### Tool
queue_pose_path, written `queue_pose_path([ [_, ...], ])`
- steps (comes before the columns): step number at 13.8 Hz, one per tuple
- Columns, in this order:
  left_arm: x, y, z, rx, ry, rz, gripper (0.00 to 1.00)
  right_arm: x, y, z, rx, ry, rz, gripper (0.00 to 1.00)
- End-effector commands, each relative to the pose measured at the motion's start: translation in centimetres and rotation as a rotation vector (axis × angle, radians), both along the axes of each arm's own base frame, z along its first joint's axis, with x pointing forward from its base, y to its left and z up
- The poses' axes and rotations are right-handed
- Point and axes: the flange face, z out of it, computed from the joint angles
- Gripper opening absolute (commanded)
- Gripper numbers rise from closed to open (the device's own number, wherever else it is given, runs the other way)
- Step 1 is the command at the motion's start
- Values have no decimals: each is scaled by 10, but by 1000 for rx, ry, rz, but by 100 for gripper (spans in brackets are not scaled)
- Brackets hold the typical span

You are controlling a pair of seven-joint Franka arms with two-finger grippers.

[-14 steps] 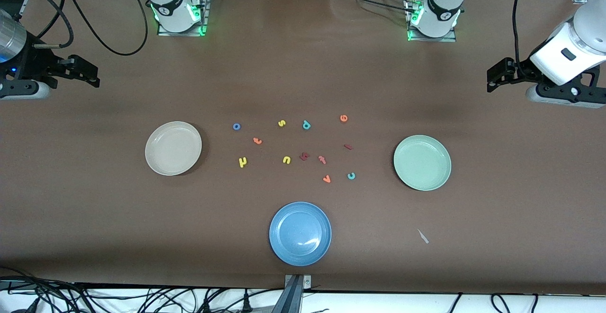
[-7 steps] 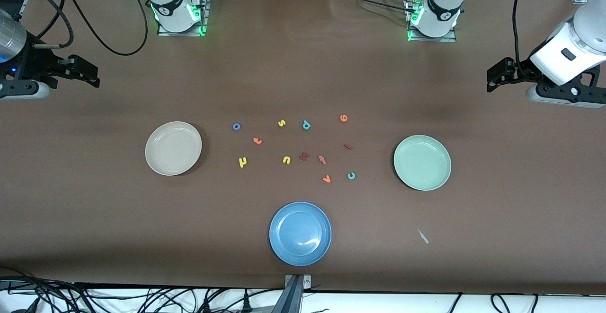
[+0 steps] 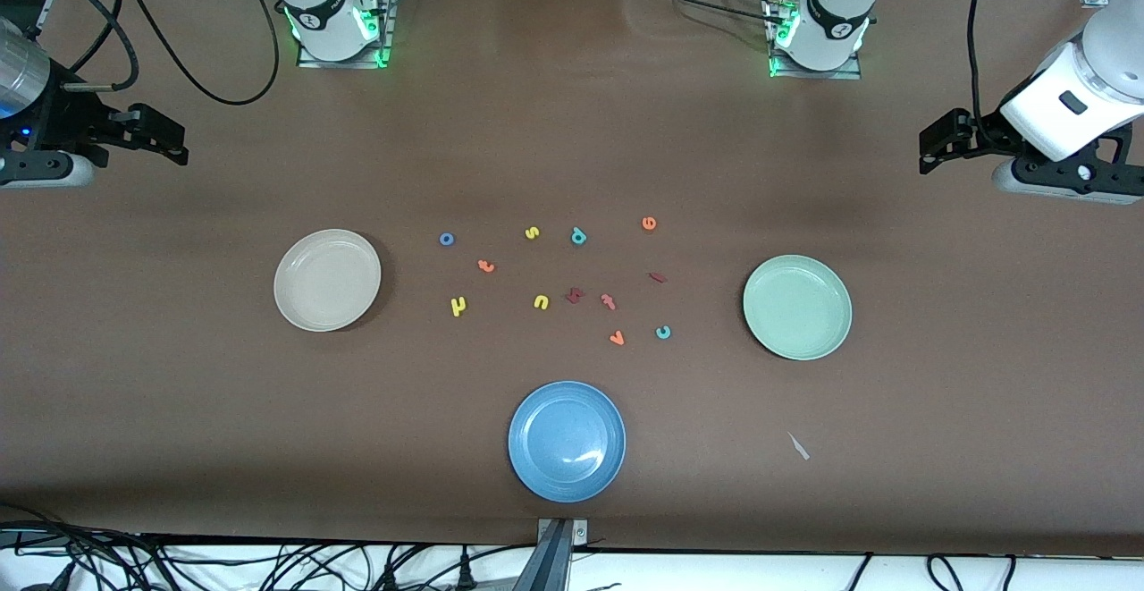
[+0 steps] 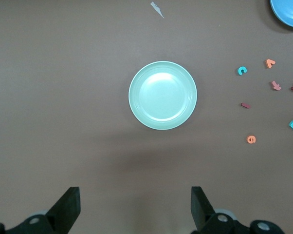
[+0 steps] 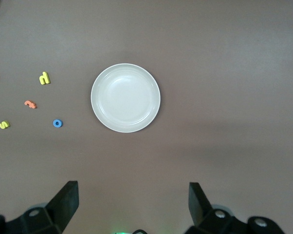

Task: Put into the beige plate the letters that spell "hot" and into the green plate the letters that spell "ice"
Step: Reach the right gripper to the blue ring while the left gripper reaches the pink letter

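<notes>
The beige plate [image 3: 327,280] [image 5: 125,98] lies toward the right arm's end of the table, the green plate [image 3: 797,307] [image 4: 162,95] toward the left arm's end; nothing is in either. Between them lie the blue "o" [image 3: 446,239], orange "t" [image 3: 485,265], yellow "h" [image 3: 458,307], orange "e" [image 3: 649,223], dark red "i" [image 3: 658,277] and teal "c" [image 3: 662,333]. My right gripper [image 3: 179,146] [image 5: 133,207] and left gripper [image 3: 929,151] [image 4: 135,209] hang open and hold nothing, each over bare table at its own end, waiting.
A blue plate [image 3: 567,441] lies nearest the front camera. Mixed among the task letters are a yellow "s" [image 3: 532,233], teal "p" [image 3: 578,236], yellow "u" [image 3: 541,302], dark red letter [image 3: 574,295], pinkish "f" [image 3: 608,301] and orange "v" [image 3: 616,338]. A white scrap [image 3: 798,446] lies near the green plate.
</notes>
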Motion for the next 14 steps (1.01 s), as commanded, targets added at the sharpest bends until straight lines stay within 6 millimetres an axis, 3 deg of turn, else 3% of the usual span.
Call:
queue_pose_path([
  [1, -4, -5, 1, -5, -1, -4, 100, -4, -4, 1, 5, 1, -9, 100],
  [5, 4, -19, -17, -21, 29, -24, 100, 1, 3, -4, 8, 6, 5, 100],
  [8, 13, -37, -34, -25, 31, -37, 100, 12, 12, -27, 16, 45, 17, 100],
  [9, 16, -45, -43, -25, 42, -39, 100, 18, 17, -42, 15, 68, 24, 100],
  [11, 22, -64, -56, -26, 30, 6, 100, 36, 49, -107, -10, 180, 70, 100],
  [14, 29, -99, -77, -27, 26, 137, 100, 44, 61, -121, -3, 186, 86, 100],
])
